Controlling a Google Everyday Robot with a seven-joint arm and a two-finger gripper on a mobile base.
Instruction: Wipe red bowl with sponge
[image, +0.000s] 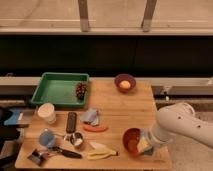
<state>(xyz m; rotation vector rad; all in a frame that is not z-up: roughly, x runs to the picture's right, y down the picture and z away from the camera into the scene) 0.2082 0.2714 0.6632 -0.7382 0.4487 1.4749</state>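
Observation:
The red bowl sits near the front right corner of the wooden table. My gripper is at the bowl's right rim, reaching down from the white arm that comes in from the right. It holds a yellow sponge pressed against the bowl's right inner side. The arm hides part of the bowl's right edge.
A green tray with a dark pinecone-like object is at the back left. A purple bowl with an orange ball is at the back. A white cup, remote, blue cloth, carrot, banana and utensils lie left of the red bowl.

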